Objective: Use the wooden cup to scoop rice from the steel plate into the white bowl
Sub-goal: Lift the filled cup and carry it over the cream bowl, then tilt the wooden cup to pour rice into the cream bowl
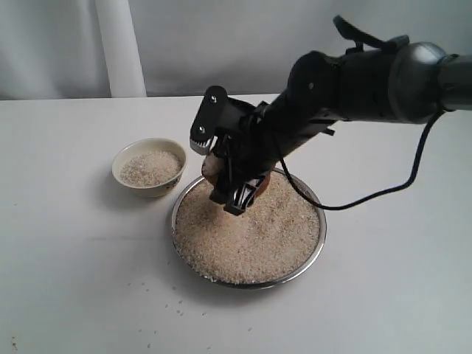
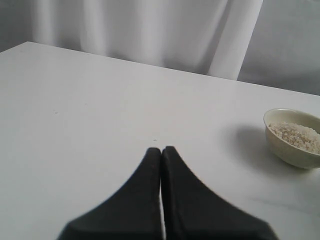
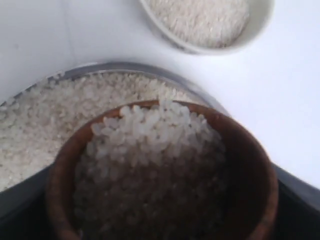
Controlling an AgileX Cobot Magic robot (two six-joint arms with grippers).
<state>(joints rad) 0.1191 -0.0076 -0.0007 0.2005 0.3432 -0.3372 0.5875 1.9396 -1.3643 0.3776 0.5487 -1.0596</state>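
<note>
Right arm reaches in from the far right, across the steel plate (image 1: 322, 230). Right gripper (image 1: 234, 193) is clamped on the wooden cup (image 1: 213, 165). The cup sits over the far-left part of the plate, and only slivers of reddish wood show between the black fingers in the exterior view.

Right wrist view: the cup (image 3: 261, 172) is loaded with rice (image 3: 155, 145), heaped toward the rim that faces the white bowl (image 3: 261, 24). Dark gripper parts flank the cup on both sides. The plate rim (image 3: 125, 67) lies just beyond the cup, then bare counter, then the bowl.

The plate sits centre-near on the counter (image 1: 74, 280) and is filled almost to the rim with rice (image 1: 254, 232). The white bowl (image 1: 147, 191) stands just left of the plate and a little farther back, close to it but not touching. It holds a low mound of rice.

A few loose grains (image 1: 171, 305) are scattered on the counter near the plate's near-left edge.

Left gripper (image 2: 161, 150): fingers pressed together, holding nothing, well above bare counter (image 2: 100, 110). The bowl (image 2: 287, 152) is well off to its right.

A pale curtain (image 1: 118, 44) hangs behind the far edge.
</note>
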